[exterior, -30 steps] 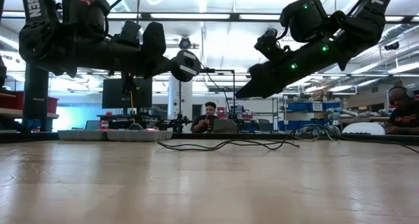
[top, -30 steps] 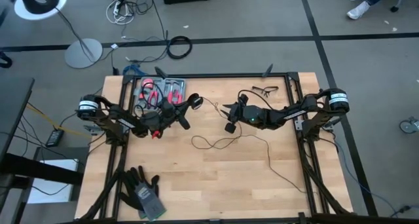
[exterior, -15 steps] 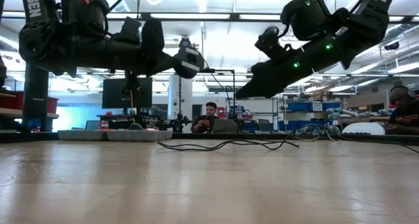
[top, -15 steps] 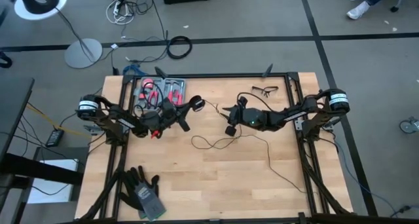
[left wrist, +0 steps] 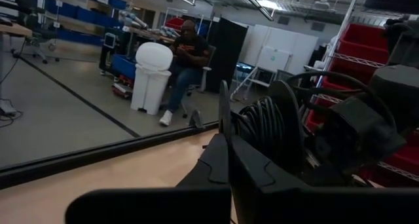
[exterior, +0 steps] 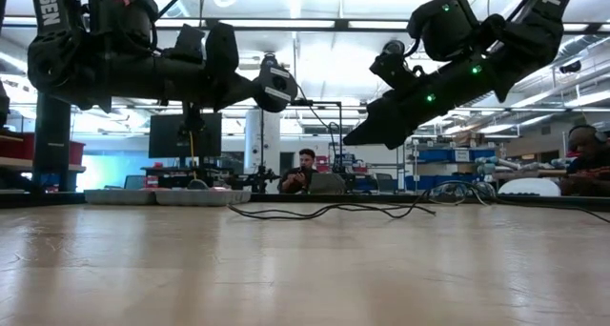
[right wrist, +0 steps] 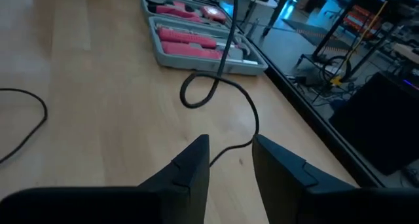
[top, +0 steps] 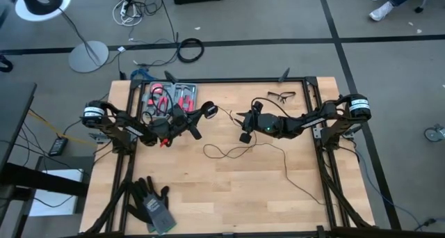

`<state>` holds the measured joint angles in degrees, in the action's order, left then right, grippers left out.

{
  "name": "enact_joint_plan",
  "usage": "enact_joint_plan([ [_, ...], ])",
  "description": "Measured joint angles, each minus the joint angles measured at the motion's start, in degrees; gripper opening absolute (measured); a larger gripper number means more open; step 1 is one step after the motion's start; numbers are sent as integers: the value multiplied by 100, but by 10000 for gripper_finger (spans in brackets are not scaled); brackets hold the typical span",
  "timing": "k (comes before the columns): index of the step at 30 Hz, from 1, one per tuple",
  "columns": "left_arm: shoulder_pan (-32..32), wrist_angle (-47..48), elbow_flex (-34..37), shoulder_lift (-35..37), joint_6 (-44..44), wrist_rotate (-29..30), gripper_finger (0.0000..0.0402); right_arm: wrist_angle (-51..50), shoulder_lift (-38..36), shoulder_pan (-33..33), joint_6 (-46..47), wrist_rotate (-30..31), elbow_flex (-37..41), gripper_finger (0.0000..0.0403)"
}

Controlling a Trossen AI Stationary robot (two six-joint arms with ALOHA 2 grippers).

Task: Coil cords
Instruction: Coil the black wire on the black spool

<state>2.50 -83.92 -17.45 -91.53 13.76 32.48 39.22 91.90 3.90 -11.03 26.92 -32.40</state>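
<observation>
Two pincers aloft: left pincer clamped on puck, right pincer open, empty. Risk: cord snagging, slipping loose.

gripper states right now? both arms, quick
Left gripper: shut on the puck, held above the table.
Right gripper: open, holding nothing, hovering over the cord.

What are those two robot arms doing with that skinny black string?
They are coiling a thin black cord. The left gripper is shut on the puck at the cord's end, with some cord wound there, held up above the table. The right gripper hangs open beside it, holding nothing. Part of the cord lies loose on the table.
</observation>
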Motion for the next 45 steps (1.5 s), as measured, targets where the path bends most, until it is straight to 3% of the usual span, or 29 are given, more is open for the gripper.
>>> enact_joint_plan([
  [8, 0, -68, 0, 0, 194, -146, 0, 194, 0, -18, -590, -302, 0, 115],
  [20, 0, -159, -8, 0, 722, -529, 0, 474, 0, -26, -1209, -274, 0, 112],
  [28, 0, 278, -424, -1, 765, -906, 0, 513, 0, 2, -1310, -210, 0, 109],
  [33, 0, 649, -629, -2, 762, -915, 0, 511, 0, -27, -1280, 112, 0, 75],
  [38, 0, 572, -654, -2, 761, -900, 0, 507, 0, -81, -1188, 84, 0, 9],
  [45, 0, 413, -654, -2, 750, -659, 0, 440, 0, -76, -472, -561, 0, 3],
])
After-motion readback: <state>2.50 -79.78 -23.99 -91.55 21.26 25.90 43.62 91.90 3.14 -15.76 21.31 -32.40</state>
